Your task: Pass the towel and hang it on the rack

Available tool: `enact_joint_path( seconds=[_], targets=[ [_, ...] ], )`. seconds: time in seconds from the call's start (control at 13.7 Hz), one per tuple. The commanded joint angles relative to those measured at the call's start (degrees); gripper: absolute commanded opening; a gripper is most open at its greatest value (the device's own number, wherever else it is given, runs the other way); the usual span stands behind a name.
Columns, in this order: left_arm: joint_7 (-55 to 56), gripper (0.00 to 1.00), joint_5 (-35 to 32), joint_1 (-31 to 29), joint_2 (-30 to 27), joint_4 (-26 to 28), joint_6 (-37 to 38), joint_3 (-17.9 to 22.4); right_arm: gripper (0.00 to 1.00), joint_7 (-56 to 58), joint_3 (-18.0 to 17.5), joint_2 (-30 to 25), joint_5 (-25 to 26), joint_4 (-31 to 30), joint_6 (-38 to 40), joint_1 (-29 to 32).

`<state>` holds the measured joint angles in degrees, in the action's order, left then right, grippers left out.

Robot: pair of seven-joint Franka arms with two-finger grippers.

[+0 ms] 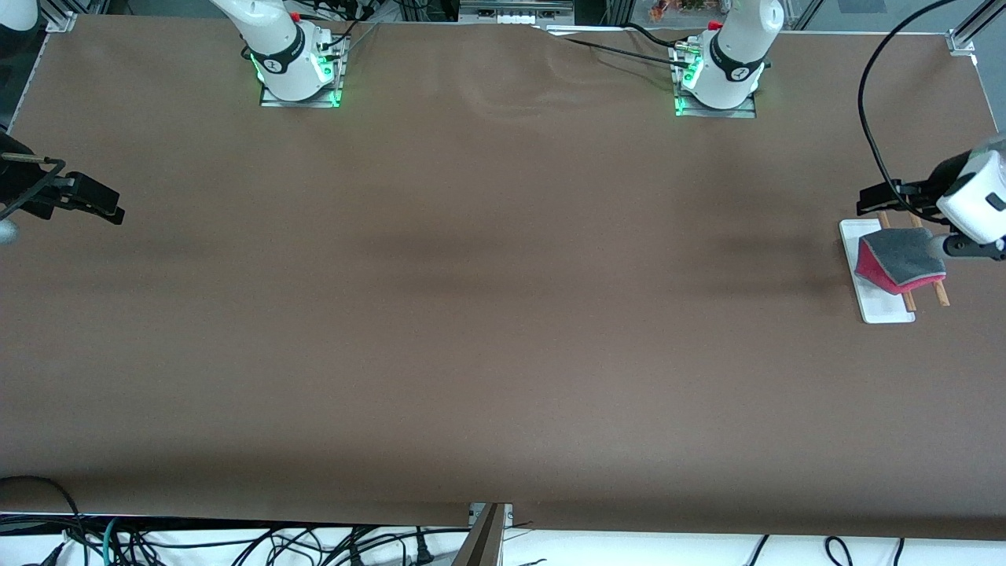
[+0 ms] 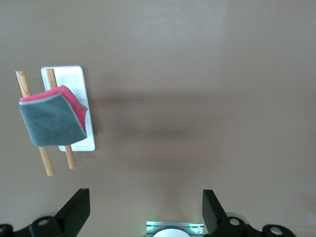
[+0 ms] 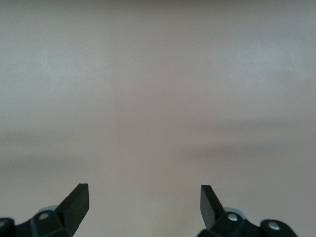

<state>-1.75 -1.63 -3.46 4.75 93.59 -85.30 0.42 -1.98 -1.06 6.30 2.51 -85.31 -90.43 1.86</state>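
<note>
The towel [image 1: 902,263], grey face up with the pink-red face showing at its edge, hangs draped over the two wooden rods of the rack [image 1: 886,308] at the left arm's end of the table. In the left wrist view the towel [image 2: 52,119] covers the middle of the rods, and the rack's white base [image 2: 79,79] lies beneath. My left gripper [image 1: 866,200] hovers open and empty above the table close to the rack; its own view shows the left gripper [image 2: 146,203] apart from the towel. My right gripper [image 1: 111,208] waits open over the right arm's end, and the right gripper [image 3: 144,200] holds nothing.
A brown cloth [image 1: 503,314] covers the whole table. Both arm bases [image 1: 299,71] stand along its edge farthest from the front camera. A black cable [image 1: 872,126] loops above the rack. Loose cables [image 1: 236,542] lie below the table's near edge.
</note>
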Motion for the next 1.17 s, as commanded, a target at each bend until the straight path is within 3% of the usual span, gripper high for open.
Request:
enact_joint_path(
  seconds=[0.0, 0.29, 0.58, 1.1],
  targets=[
    [2.8, 1.0, 1.6, 3.9, -3.1, 4.0, -4.1, 4.1, 1.0, 0.6, -0.3, 0.2, 0.6, 1.1, 0.3, -0.5],
    [4.5, 1.0, 1.0, 5.2, -3.6, 4.5, -7.9, 3.9, 1.0, 0.6, -0.3, 0.3, 0.7, 1.3, 0.0, -0.4],
    [4.0, 1.0, 0.8, 7.0, -3.0, -0.1, -7.2, 3.8, 1.0, 0.6, -0.1, 0.3, 1.2, 1.5, -0.9, -0.4],
    [4.0, 1.0, 0.8, 7.7, -1.2, -2.9, -5.0, 3.6, 1.0, 0.6, 0.0, 0.4, 1.8, 1.5, -0.9, -0.4]
  ],
)
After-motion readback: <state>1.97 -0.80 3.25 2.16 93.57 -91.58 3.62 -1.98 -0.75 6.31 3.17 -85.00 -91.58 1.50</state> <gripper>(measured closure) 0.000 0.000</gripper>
